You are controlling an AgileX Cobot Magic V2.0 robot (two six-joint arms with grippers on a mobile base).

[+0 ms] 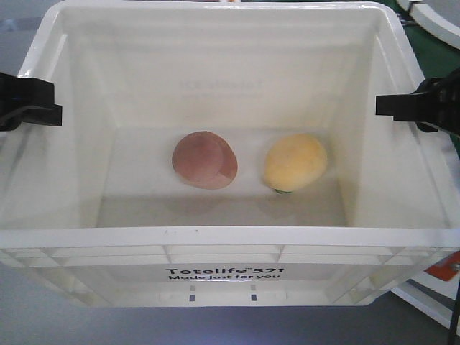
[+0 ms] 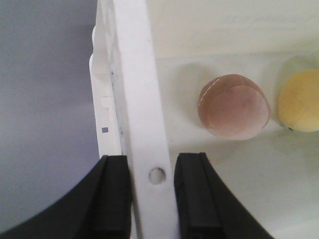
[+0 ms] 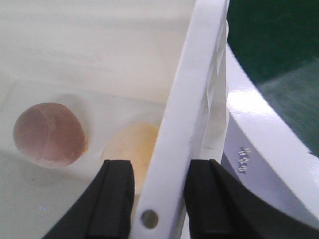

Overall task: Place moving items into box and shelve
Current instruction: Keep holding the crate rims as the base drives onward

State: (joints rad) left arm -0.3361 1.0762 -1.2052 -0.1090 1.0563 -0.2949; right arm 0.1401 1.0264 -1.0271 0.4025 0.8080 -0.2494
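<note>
Both are in already: the reddish-brown lump (image 1: 205,159) and the yellow-orange lump (image 1: 295,162) sit side by side on the floor of the box (image 1: 230,237). Left claw (image 2: 153,174) and right claw (image 3: 158,179) each look clamped on a side rim, so I'd say only lifting and shelving remains.

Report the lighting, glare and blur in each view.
Front view: soft, even light; the box is nearly washed out, with faint shadows beside the reddish-brown lump and yellow lump. Left wrist view: the left gripper looks soft-edged close up. Right wrist view: glare on the white curved surface outside the box; the yellow lump looks pale.
</note>
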